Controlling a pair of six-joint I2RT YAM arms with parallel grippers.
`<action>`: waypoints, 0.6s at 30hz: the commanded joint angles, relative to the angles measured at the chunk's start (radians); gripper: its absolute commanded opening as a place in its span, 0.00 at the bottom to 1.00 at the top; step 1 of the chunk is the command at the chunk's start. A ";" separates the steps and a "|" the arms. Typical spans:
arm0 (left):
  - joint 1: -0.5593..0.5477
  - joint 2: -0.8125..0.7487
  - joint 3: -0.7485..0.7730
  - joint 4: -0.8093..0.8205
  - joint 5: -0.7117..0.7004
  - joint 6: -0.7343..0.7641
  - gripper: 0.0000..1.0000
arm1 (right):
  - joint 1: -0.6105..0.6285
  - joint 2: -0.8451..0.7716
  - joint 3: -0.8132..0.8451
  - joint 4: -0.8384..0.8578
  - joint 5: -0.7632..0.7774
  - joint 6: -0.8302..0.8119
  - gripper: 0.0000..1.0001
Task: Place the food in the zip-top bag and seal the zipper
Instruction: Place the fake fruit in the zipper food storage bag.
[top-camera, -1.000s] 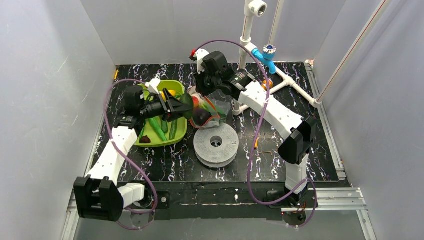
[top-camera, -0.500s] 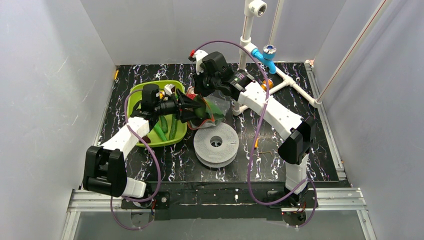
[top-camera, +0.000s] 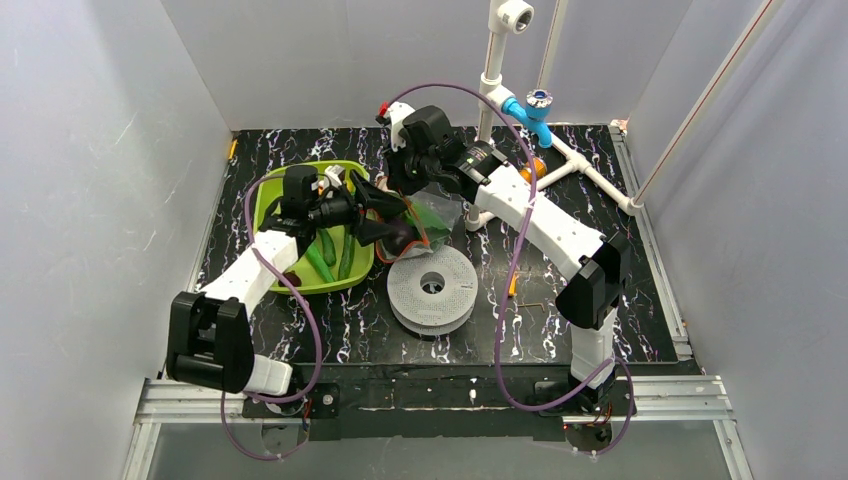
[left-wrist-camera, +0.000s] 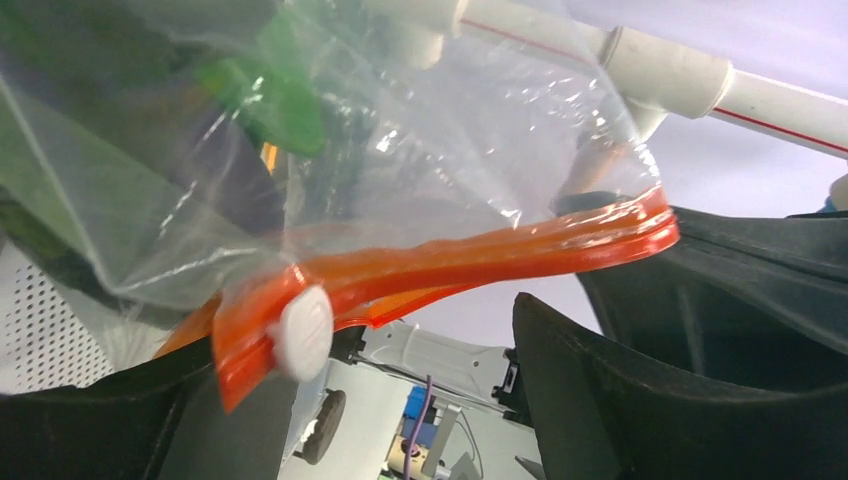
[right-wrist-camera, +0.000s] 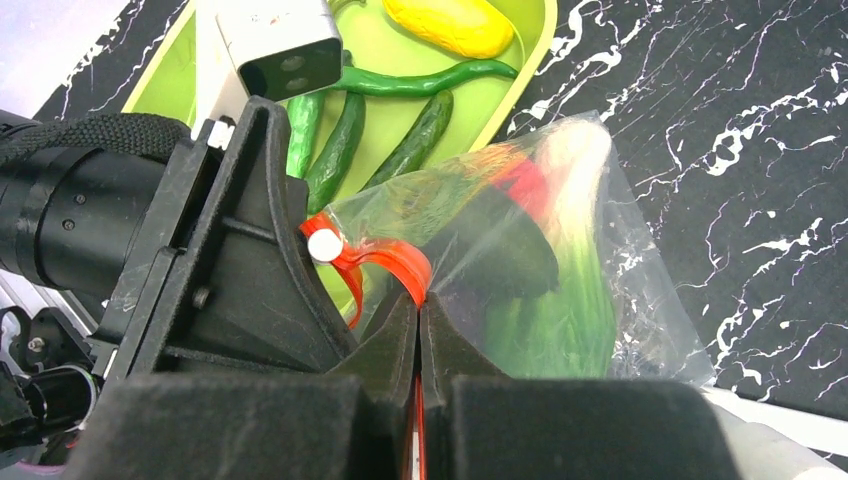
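Observation:
The clear zip-top bag (top-camera: 432, 215) hangs between my two grippers, left of the pipe frame. My right gripper (top-camera: 408, 188) is shut on the orange-red zipper (right-wrist-camera: 385, 258), pinching the strip at its fingertips (right-wrist-camera: 419, 300). Inside the bag (right-wrist-camera: 600, 280) are the purple eggplant (right-wrist-camera: 500, 250), the white-and-green stalk (right-wrist-camera: 575, 290) and a red fruit (right-wrist-camera: 525, 185). My left gripper (top-camera: 385, 212) is open at the bag's mouth. In its wrist view the zipper (left-wrist-camera: 480, 255) and its white slider (left-wrist-camera: 303, 330) lie across the gap (left-wrist-camera: 390, 350) between the fingers. Green peppers (right-wrist-camera: 415, 140) and a yellow piece (right-wrist-camera: 450, 22) lie in the green tray (top-camera: 262, 200).
A white perforated disc (top-camera: 432, 288) lies just in front of the bag. A white pipe frame (top-camera: 590, 170) with a blue valve (top-camera: 530, 110) stands at the back right. A small orange stick (top-camera: 513, 288) lies right of the disc. A small dark piece (top-camera: 290, 279) sits in the tray's near corner.
My left gripper has swung right from over the tray to the bag's mouth, carrying a green piece. Its jaws have since spread, and the bag's zipper shows between them now. My right gripper has stayed put.

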 joint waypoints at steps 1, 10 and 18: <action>0.014 -0.075 0.051 -0.151 -0.006 0.136 0.72 | 0.006 -0.039 0.008 0.064 0.002 -0.009 0.01; 0.045 -0.244 0.157 -0.559 -0.123 0.650 0.72 | 0.006 -0.039 -0.008 0.066 0.022 -0.034 0.01; 0.046 -0.350 0.293 -0.919 -0.661 0.908 0.73 | 0.006 -0.027 -0.009 0.070 0.043 -0.035 0.01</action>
